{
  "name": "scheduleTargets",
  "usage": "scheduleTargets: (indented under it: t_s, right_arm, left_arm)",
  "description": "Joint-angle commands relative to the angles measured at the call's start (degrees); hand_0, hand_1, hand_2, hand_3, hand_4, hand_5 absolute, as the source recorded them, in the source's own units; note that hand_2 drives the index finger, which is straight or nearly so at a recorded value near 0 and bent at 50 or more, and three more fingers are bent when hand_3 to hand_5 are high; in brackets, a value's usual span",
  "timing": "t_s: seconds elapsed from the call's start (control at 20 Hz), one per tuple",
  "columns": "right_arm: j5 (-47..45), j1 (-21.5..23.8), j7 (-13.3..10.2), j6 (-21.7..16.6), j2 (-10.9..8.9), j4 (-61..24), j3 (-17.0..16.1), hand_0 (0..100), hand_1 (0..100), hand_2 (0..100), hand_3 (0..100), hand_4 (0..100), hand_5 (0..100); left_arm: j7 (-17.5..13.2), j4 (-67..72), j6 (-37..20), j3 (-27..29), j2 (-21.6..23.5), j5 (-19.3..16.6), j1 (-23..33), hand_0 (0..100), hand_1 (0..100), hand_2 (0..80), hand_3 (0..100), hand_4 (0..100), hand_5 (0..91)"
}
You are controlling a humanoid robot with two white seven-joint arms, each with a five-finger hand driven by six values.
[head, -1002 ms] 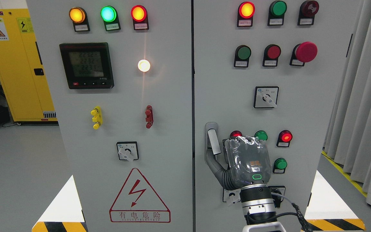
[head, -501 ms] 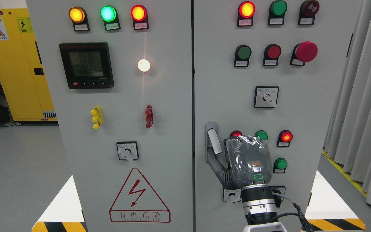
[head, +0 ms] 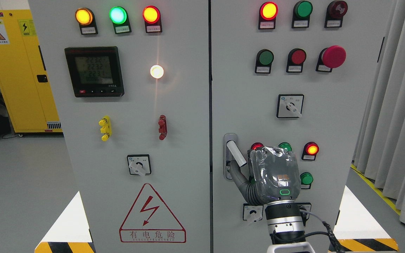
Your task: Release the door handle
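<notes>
The right hand [head: 274, 174] is up against the right cabinet door [head: 329, 116], its thumb under the silver door handle [head: 236, 153]. That handle sits tilted by the door's left edge; I cannot tell whether the fingers grip it

The door handle [head: 235, 153] juts out tilted from its recess on the right cabinet door [head: 244, 105], with the robot hand [head: 258, 175] just beside it; its thumb seems to touch the handle's lower end, though the view is unclear. Small indicator lamps [head: 311, 149] and a rotary switch [head: 252, 213] crowd around the hand. Above the handle, bare door panel leaves open room up to the selector switch [head: 290, 106].
</notes>
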Motion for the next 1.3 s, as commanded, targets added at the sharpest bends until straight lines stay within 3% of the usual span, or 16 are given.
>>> scheduleTargets:
  t_s: [0.0, 1.25]
  right_arm:
    - [0.0, 0.0, 0.6, -0.1, -0.01, -0.1, 0.0, 60, 47, 97, 100, 100, 100]
    - [-0.1, 0.3, 0.4, -0.1, -0.1, -0.8, -0.8, 66, 46, 96, 100, 100, 100]
  left_arm:
    - [0.0, -0.7, 0.0, 0.0, 0.0, 0.0, 0.0, 12, 56, 0.0, 0, 0, 0.0]
    - [0.0, -0.7, 0.0, 0.0, 0.0, 0.0, 0.0, 12, 56, 0.0, 0, 0, 0.0]
